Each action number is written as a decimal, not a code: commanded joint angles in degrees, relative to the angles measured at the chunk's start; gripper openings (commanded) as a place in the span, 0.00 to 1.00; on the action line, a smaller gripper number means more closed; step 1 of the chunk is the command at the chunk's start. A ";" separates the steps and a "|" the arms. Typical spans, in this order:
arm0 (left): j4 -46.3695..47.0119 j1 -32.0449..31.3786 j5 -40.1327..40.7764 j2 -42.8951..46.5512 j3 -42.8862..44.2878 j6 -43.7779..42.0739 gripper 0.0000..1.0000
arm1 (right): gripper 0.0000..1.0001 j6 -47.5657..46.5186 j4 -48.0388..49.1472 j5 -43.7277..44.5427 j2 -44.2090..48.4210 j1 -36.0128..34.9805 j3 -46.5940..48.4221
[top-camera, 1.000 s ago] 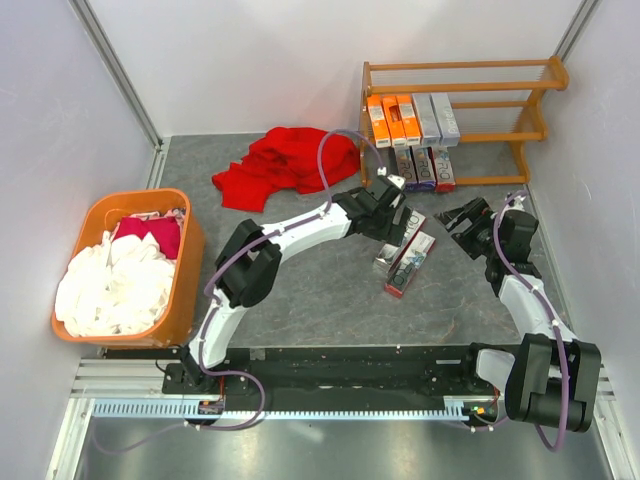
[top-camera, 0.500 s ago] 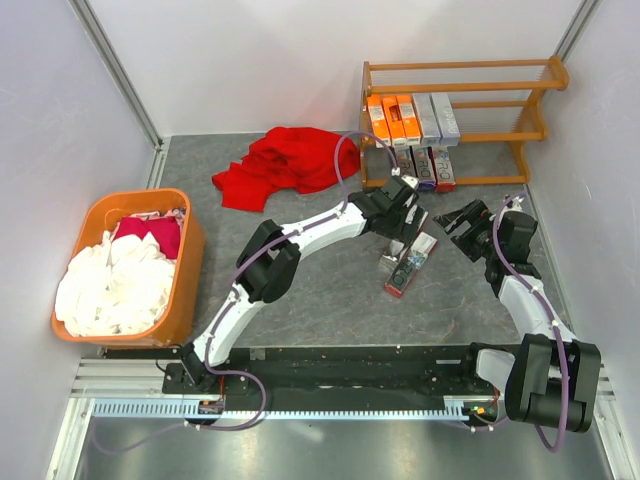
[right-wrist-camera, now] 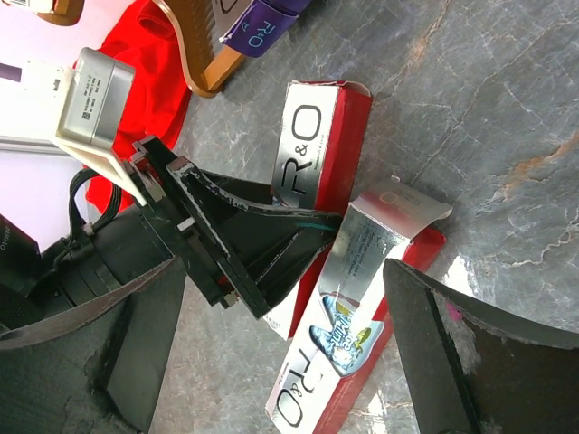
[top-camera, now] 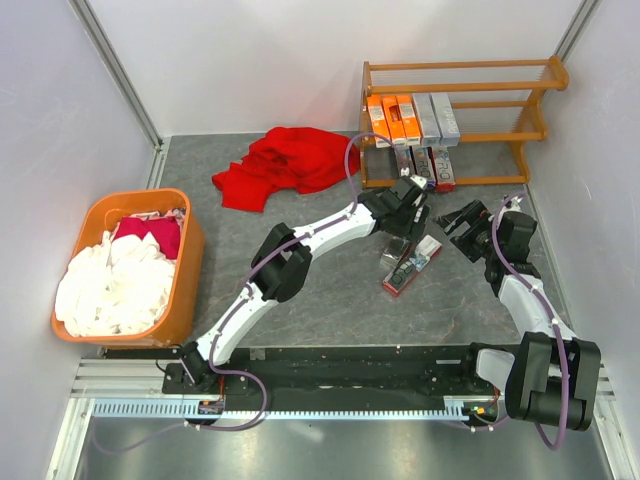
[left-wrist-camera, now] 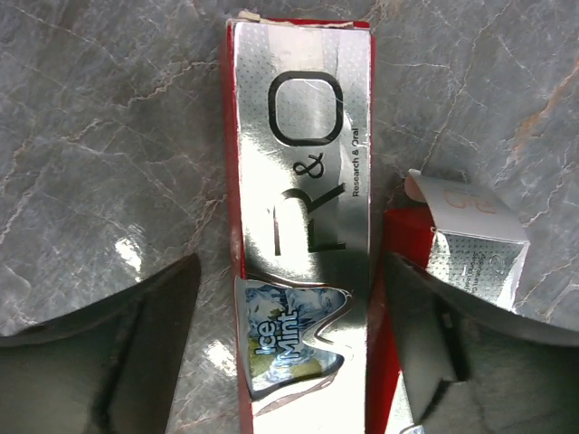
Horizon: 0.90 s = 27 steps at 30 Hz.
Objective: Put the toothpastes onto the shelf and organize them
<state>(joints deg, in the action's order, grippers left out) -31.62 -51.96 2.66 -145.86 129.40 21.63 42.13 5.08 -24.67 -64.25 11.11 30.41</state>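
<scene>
Two silver-and-red toothpaste boxes lie side by side on the grey table. My left gripper (top-camera: 405,228) is open and straddles the first box (left-wrist-camera: 303,208), one finger (left-wrist-camera: 136,348) on each side; this box also shows in the right wrist view (right-wrist-camera: 317,136). The second box (top-camera: 412,266) lies just right of it, its end flap open (left-wrist-camera: 470,244). My right gripper (top-camera: 462,222) is open and empty, hovering right of both boxes and looking at the second one (right-wrist-camera: 362,334). The wooden shelf (top-camera: 460,68) holds orange (top-camera: 391,118) and silver-grey boxes (top-camera: 437,116) on its middle tier and several more (top-camera: 425,165) on the bottom tier.
A red cloth (top-camera: 290,162) lies left of the shelf. An orange basket (top-camera: 185,270) of white and red cloths stands at the left edge. White walls close in the back and sides.
My left arm has reached further right, bringing its gripper over the first box. The second box has turned slightly. The right arm has not moved.
</scene>
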 commanded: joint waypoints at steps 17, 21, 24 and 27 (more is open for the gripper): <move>9.46 2.57 2.27 18.85 -22.34 1.66 0.50 | 0.98 -2.05 -0.34 -1.62 -0.09 -1.62 1.31; 13.66 5.46 -2.11 23.86 -30.32 3.85 0.40 | 0.98 -1.96 -0.42 -0.74 -0.26 -3.73 1.93; 18.93 8.80 -6.85 29.13 -37.52 7.02 0.39 | 0.98 -1.70 -0.34 0.23 -0.35 -5.92 2.63; 25.43 12.84 -11.95 35.02 -45.34 11.49 0.39 | 0.98 -1.52 -0.42 2.33 0.09 -9.17 3.60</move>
<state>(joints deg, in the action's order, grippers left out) -18.92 -43.18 -1.76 -119.96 91.09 25.87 41.08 4.54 -24.97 -64.58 5.06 30.61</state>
